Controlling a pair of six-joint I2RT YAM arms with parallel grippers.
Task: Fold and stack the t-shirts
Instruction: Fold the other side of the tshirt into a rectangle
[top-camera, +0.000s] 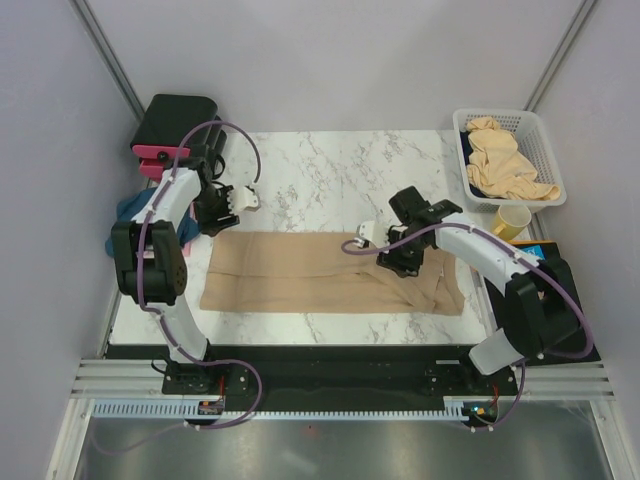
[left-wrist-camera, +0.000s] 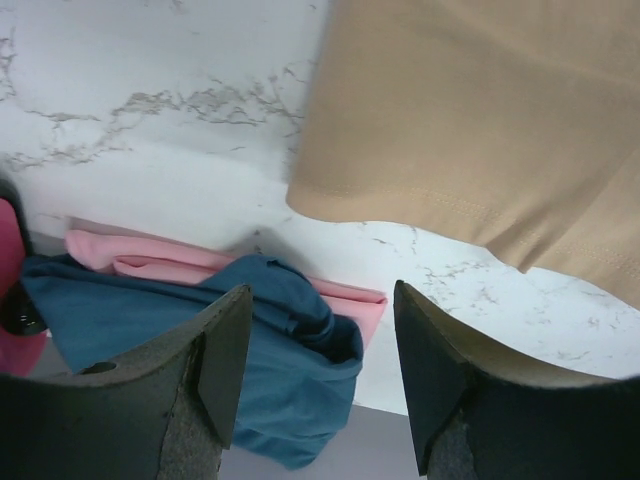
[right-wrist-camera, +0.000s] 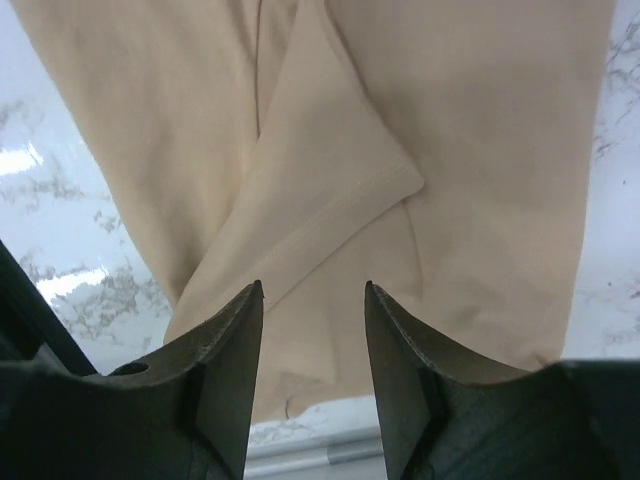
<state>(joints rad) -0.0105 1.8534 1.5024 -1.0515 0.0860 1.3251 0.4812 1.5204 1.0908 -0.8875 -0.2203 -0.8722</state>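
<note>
A tan t-shirt (top-camera: 320, 272), folded into a long strip, lies flat across the marble table (top-camera: 330, 185). My right gripper (top-camera: 398, 260) hovers open just above its right part. In the right wrist view the gripper (right-wrist-camera: 313, 290) has empty jaws over a folded-in sleeve (right-wrist-camera: 330, 190). My left gripper (top-camera: 222, 212) stands open off the strip's upper left corner. In the left wrist view this gripper (left-wrist-camera: 320, 300) holds nothing, and the tan t-shirt's hem (left-wrist-camera: 470, 130) lies beyond it. A dark blue t-shirt (left-wrist-camera: 200, 330) lies bunched on a pink t-shirt (left-wrist-camera: 345, 298) at the table's left edge.
A white mesh basket (top-camera: 540, 135) at the back right holds crumpled tan t-shirts (top-camera: 505, 165). A yellow cup (top-camera: 512, 220) stands in front of it. A black-and-pink box (top-camera: 172, 125) sits at the back left. The dark blue t-shirt (top-camera: 130, 207) hangs over the left edge.
</note>
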